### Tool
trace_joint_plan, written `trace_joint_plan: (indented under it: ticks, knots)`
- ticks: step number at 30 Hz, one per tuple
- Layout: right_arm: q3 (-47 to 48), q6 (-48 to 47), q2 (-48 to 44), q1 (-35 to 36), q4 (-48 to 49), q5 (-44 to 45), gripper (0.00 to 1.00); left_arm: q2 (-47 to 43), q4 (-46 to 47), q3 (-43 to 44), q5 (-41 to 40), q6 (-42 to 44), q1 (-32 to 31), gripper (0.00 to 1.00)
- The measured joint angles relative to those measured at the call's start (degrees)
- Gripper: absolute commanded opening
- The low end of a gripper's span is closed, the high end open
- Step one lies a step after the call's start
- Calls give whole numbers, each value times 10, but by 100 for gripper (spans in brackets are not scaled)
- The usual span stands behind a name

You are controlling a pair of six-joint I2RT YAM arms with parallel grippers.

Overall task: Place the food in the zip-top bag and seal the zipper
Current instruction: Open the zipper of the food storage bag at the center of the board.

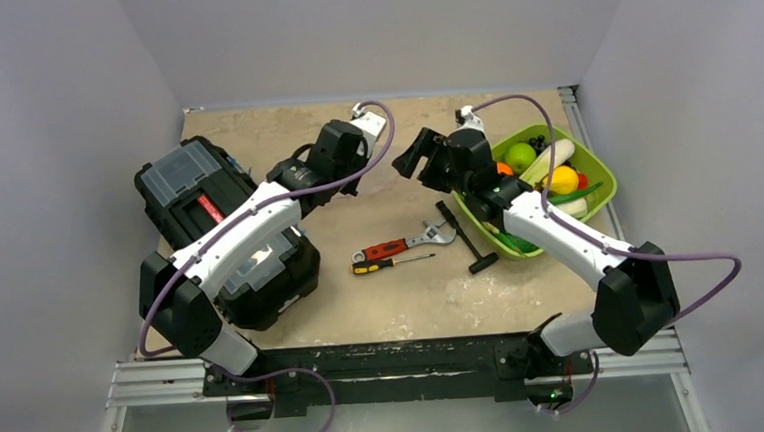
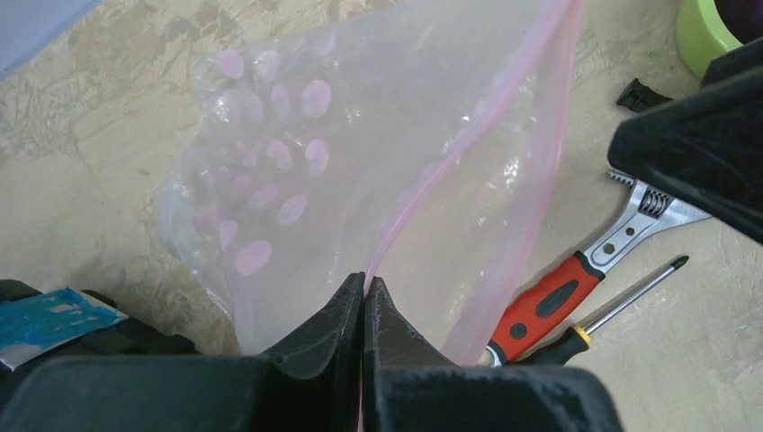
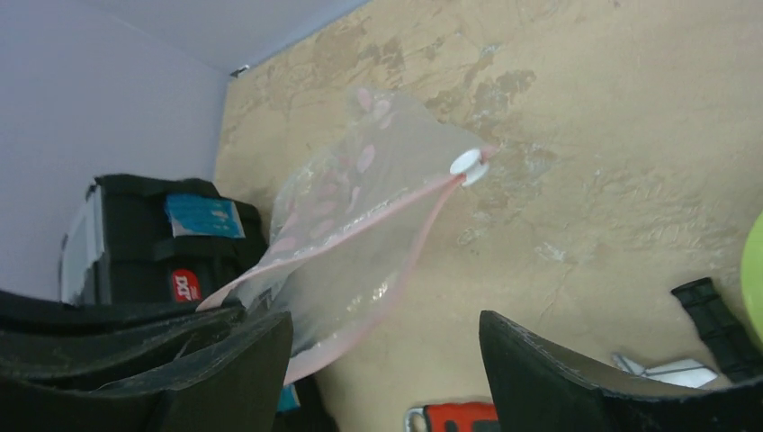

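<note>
We count two arms and one zip-top bag (image 2: 360, 135) between them, lifted above the table (image 1: 283, 132) near its centre, toward 12 o'clock. The bag is clear, printed with pink ovals, and has one pink zipper (image 3: 351, 227) with one white slider (image 3: 468, 165) at its far end.

The left gripper (image 2: 364, 283) has its fingers pressed together, pinching the zipper strip at the near corner. The right gripper (image 3: 385, 317) stands spread, and we see nothing clamped in it. The bag hangs just ahead of it, its lower pink edge passing close by one finger.

At 3 o'clock sits one lime-green tray (image 1: 605, 190) holding the food. There we count one green apple (image 1: 520, 155), one yellow ball (image 1: 563, 179), one dark bunch of grapes (image 1: 538, 144) and one white-stemmed piece (image 1: 558, 153). The right arm hides part of the rest.

Toward 6 o'clock lie one red-handled wrench (image 2: 549, 301), one screwdriver (image 2: 621, 306) and one black T-shaped tool (image 1: 467, 237).

At 9 o'clock stands one black case (image 1: 188, 183). It carries a blue label (image 3: 204, 216) and a red badge (image 3: 186, 285); we cannot read the writing on either.
</note>
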Motion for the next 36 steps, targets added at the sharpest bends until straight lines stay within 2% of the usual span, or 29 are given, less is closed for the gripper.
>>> trace_joint_plan:
  ticks: [4, 8, 14, 21, 24, 26, 29, 31, 36]
  knots:
    - [34, -81, -5, 6, -56, -3, 80, 4, -11, 7, -6, -14, 0, 0]
    - [18, -96, -18, 6, -68, -29, 86, 4, -20, 9, -5, -20, 0, 0]
    - [-63, 11, -29, 5, 3, -62, 82, 4, -33, 22, 5, -34, 2, 0]
    - [-74, 125, 34, 5, 102, -66, 75, 5, -43, 25, 23, -45, 3, 0]
    - [-74, 147, 52, 6, 130, -64, 64, 4, -48, 26, 25, -46, 3, 0]
    - [-74, 160, 58, 6, 142, -61, 53, 4, -48, 27, 27, -46, 3, 0]
    - [-73, 172, 67, 12, 156, -55, 25, 4, -48, 27, 39, -47, 3, 0]
    - [-70, 175, 75, 21, 159, -45, 2, 4, -49, 28, 49, -47, 3, 7]
    - [-57, 174, 82, 55, 155, -20, 0, 4, -53, 29, 69, -47, 7, 25]
